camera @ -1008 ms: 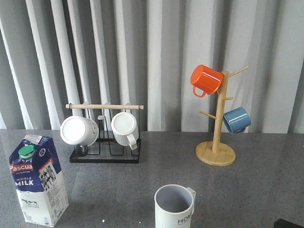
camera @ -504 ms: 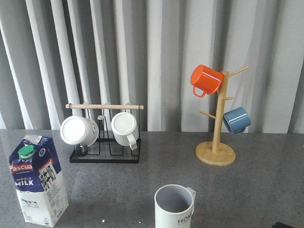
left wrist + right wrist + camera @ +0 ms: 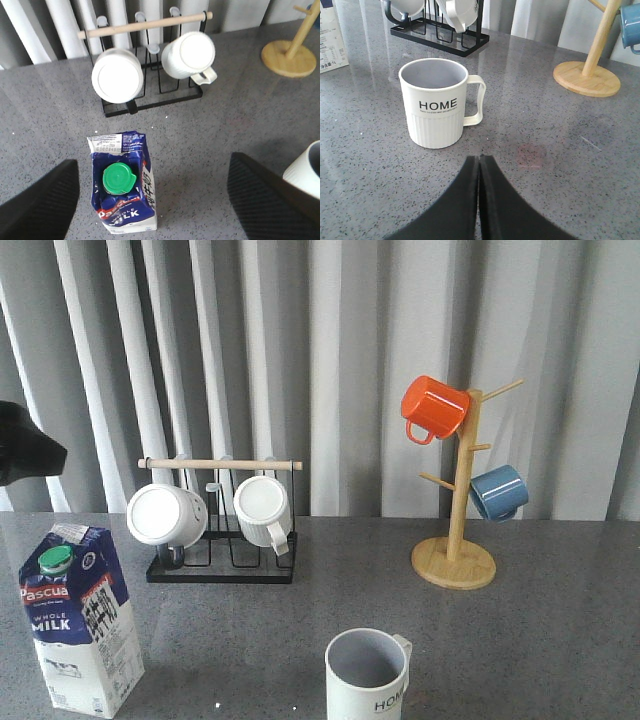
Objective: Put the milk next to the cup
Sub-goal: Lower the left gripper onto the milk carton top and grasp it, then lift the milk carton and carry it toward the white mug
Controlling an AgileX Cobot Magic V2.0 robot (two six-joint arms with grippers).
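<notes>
The milk [image 3: 80, 625], a blue and white carton with a green cap, stands upright at the table's front left. The cup [image 3: 368, 675], an off-white ribbed "HOME" mug, stands at the front middle, well to the right of the milk. My left gripper [image 3: 155, 192] is wide open, high above the milk [image 3: 122, 195], with one finger [image 3: 42, 205] on each side of it and touching nothing. A dark part of that arm [image 3: 25, 455] shows at the front view's left edge. My right gripper [image 3: 479, 160] is shut and empty, low over the table, just before the cup [image 3: 437, 107].
A black wire rack [image 3: 220, 573] with two white mugs [image 3: 165, 515] stands behind the milk. A wooden mug tree [image 3: 455, 565] at the back right holds an orange mug [image 3: 433, 408] and a blue mug [image 3: 498, 492]. A grey curtain hangs behind the table.
A dark part of my left arm has come into the front view at the left edge. My right gripper's dark tip has dropped out of the bottom right corner. Milk and cup have not moved.
</notes>
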